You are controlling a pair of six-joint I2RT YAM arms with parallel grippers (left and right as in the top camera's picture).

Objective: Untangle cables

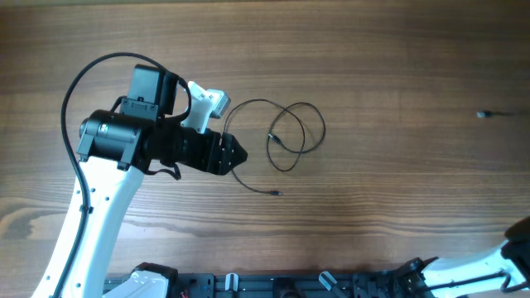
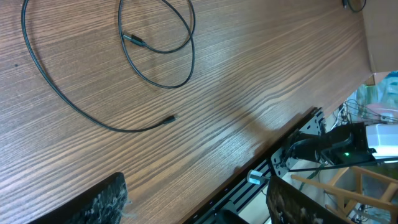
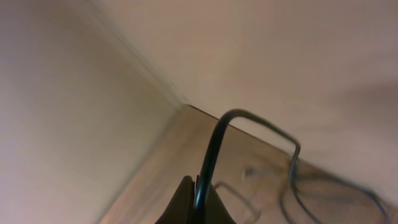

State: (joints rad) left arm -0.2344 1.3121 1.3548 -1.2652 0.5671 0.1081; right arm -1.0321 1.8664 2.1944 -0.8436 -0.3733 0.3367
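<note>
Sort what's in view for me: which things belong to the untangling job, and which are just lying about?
Job: thin looped cable, its loose plug end; dark cord pinched in the right gripper; cable plug end at far right; left gripper, open.

Lying about: thick cable on the left arm; black rail along the near edge.

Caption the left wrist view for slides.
Open left gripper above a thin black looped cable lying loose on the brown wooden table.
</note>
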